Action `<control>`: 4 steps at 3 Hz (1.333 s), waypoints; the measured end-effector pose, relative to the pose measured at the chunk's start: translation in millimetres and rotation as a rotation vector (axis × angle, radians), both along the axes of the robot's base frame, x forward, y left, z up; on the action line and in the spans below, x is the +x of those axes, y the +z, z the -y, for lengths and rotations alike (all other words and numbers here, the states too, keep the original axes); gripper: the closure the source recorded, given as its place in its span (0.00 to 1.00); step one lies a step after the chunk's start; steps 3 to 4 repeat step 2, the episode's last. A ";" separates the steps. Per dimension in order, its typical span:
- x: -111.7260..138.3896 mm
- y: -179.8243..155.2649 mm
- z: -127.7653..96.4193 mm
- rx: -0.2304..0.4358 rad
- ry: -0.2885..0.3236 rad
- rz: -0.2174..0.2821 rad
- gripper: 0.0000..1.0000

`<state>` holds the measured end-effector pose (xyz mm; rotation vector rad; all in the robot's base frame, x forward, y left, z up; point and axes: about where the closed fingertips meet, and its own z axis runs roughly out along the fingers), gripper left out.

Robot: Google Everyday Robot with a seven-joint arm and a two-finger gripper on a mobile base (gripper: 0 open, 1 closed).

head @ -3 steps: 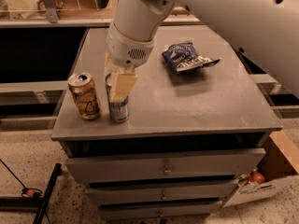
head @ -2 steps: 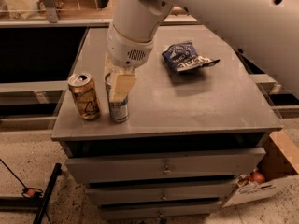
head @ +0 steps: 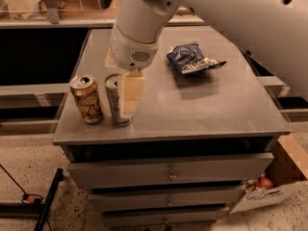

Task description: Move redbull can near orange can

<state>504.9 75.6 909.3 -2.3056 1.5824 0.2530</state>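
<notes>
The gripper has opened wide since a second ago: it is still held low at the redbull can [head: 115, 100], whose silver top is now more exposed. At the front left of the grey cabinet top [head: 207, 105] the orange can [head: 87, 99] is stood upright. Just to its right, near but apart, the redbull can is stood upright. Its right side is covered by the gripper; it is not clamped. Farther right and back, a dark blue snack bag [head: 193, 59] is laid flat
</notes>
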 end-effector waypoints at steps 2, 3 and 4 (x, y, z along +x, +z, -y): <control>8.5 -2.9 7.0 0.015 -0.025 -0.030 0.00; 8.5 -2.9 7.0 0.015 -0.025 -0.030 0.00; 8.5 -2.9 7.0 0.015 -0.025 -0.030 0.00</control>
